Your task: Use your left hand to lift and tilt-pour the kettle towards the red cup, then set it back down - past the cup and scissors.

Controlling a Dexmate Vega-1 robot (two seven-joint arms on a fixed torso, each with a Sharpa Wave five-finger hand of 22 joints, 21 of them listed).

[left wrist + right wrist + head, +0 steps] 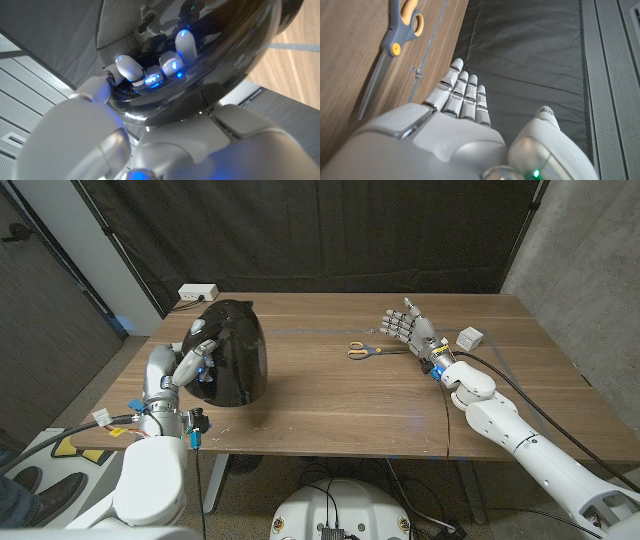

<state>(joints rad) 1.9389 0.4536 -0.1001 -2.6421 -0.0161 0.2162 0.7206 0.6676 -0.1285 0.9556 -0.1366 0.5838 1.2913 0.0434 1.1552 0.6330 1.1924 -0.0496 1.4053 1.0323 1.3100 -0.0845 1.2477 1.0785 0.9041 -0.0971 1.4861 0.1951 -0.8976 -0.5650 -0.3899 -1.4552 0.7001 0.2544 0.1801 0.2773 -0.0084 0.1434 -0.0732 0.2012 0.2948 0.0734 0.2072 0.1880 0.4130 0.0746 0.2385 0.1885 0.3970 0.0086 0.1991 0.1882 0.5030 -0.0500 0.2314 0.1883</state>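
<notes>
My left hand [196, 352] grips the black kettle [233, 352], fingers [176, 60] curled against its glossy body, near the bench's [330, 420] left end. In the head view I cannot tell whether the kettle's base touches the wood or hangs just above it. The scissors [366, 350], grey blades with orange-yellow handles, lie flat on the bench well to the right of the kettle, just beside my right hand [410, 328]. That hand holds nothing; it stands with its fingers [462, 92] straight and side by side, the thumb apart. A small white cube [470, 338] sits near the right hand, on its far side from the scissors. A white power strip [197, 293] rests at the bench's far left corner.
</notes>
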